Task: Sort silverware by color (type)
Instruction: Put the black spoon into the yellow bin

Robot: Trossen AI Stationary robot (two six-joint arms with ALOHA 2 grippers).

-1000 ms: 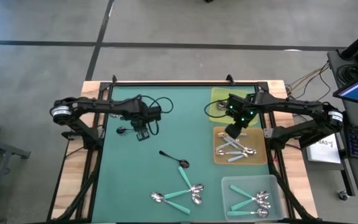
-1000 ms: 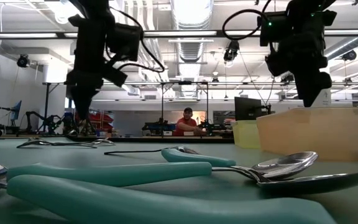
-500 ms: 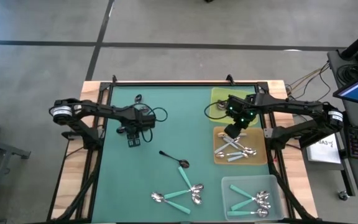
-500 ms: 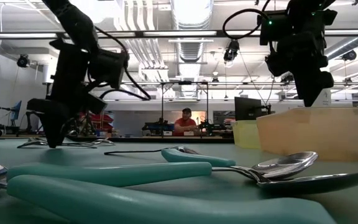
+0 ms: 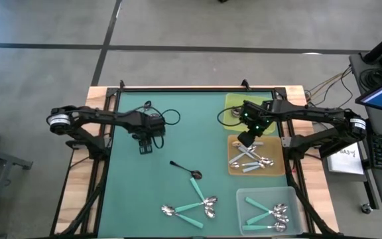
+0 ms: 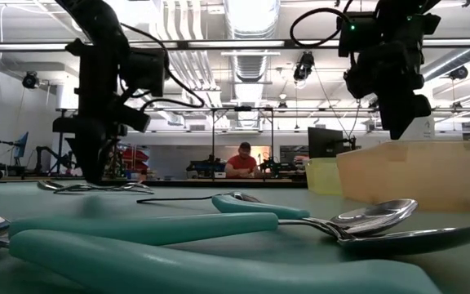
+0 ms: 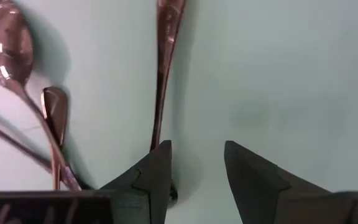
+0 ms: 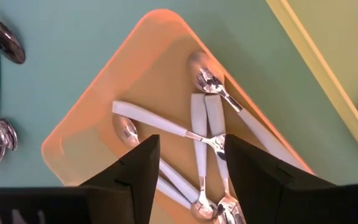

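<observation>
My left gripper (image 5: 144, 147) (image 7: 194, 165) stands open, pointing straight down, low over the mat at the table's left. A dark-handled spoon (image 7: 165, 74) lies on the mat with its handle running to the tip of one finger (image 7: 160, 163); the mat between the fingers is bare. Three more dark pieces (image 7: 5, 37) (image 7: 53, 112) lie beside it. My right gripper (image 5: 244, 141) (image 8: 191, 162) hangs open above the orange tray (image 8: 92, 124), which holds several light-handled spoons (image 8: 197, 124). My left gripper has one fingertip right at the dark spoon's neck. I cannot tell whether it touches, because the finger itself hides that spot. Nothing lies between the two fingers.
A black spoon (image 5: 186, 169) lies alone mid-table. Three teal-handled spoons (image 5: 194, 206) lie at the near edge. A clear tray (image 5: 296, 199) at the near right holds more teal spoons. A yellow tray (image 5: 234, 99) stands at the far right.
My left gripper has come down toward the mat and shifted a little toward the table's left and near edges, rolling about its own axis. It now stands upright over the dark spoons. My right gripper has kept still over the orange tray.
</observation>
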